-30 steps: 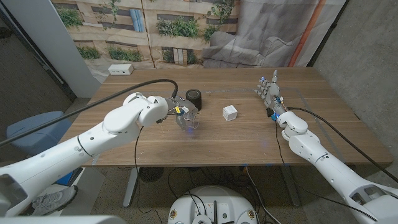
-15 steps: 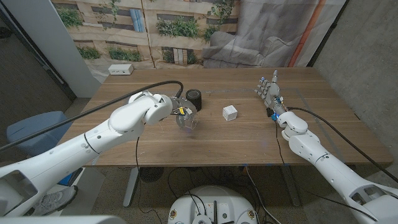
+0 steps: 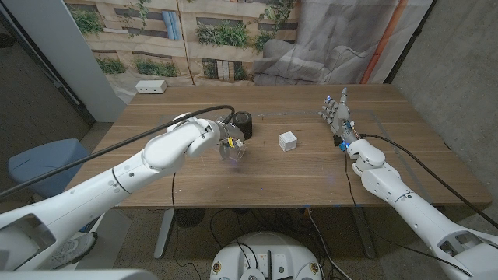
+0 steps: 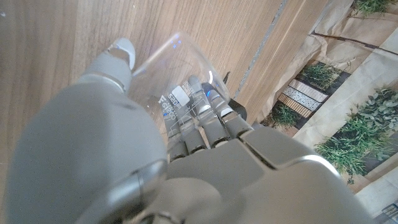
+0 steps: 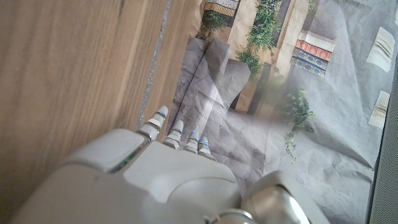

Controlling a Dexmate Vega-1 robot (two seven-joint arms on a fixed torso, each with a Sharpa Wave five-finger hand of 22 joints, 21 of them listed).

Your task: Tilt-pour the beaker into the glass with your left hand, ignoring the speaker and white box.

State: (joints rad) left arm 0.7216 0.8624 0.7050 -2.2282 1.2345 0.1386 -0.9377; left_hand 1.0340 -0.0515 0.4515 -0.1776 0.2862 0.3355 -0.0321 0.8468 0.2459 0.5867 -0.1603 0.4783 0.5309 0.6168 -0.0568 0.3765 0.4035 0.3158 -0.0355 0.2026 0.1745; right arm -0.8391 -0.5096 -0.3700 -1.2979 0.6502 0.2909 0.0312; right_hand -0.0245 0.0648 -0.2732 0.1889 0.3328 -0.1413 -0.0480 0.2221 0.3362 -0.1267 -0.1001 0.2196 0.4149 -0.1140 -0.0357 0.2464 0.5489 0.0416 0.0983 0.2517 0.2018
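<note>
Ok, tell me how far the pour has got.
Done: the left hand grips the beaker. In hand: the head view shows it held by the glass, in front of the speaker; whether liquid flows can't be told. Left: finishing the pour. The right hand waits, fingers apart.

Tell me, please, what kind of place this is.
Probably a robot test room or lab, not a home. A plain wooden table stands before a printed garden backdrop and a grey draped cloth, and cables lie under the table.
</note>
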